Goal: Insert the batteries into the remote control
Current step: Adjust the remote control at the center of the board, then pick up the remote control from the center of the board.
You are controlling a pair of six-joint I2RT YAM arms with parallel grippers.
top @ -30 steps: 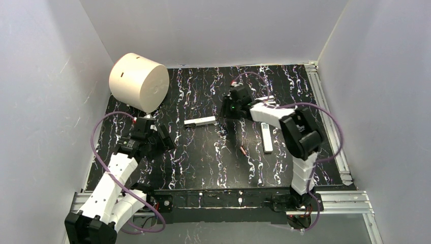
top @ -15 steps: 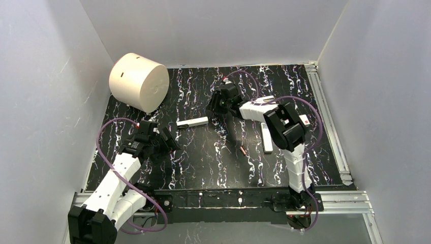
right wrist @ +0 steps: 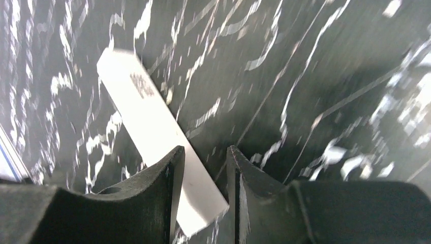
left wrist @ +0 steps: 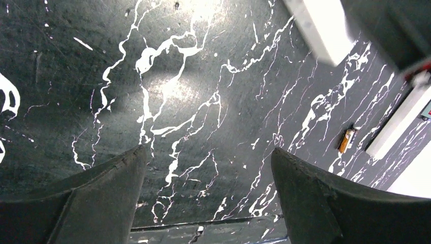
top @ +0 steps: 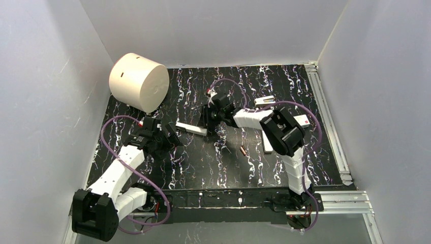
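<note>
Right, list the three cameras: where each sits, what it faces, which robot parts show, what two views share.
Top external: fixed above and behind the bases, looking down on the table; left arm and right arm show.
Left wrist: on the left arm, facing the tabletop; its jaws spread wide at the bottom.
Right wrist: on the right arm, facing down; its jaws straddle the remote control.
Shared: battery, in top and left-wrist views.

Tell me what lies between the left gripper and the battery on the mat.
Only bare mat separates the left gripper from the battery, seen in the left wrist view.
</note>
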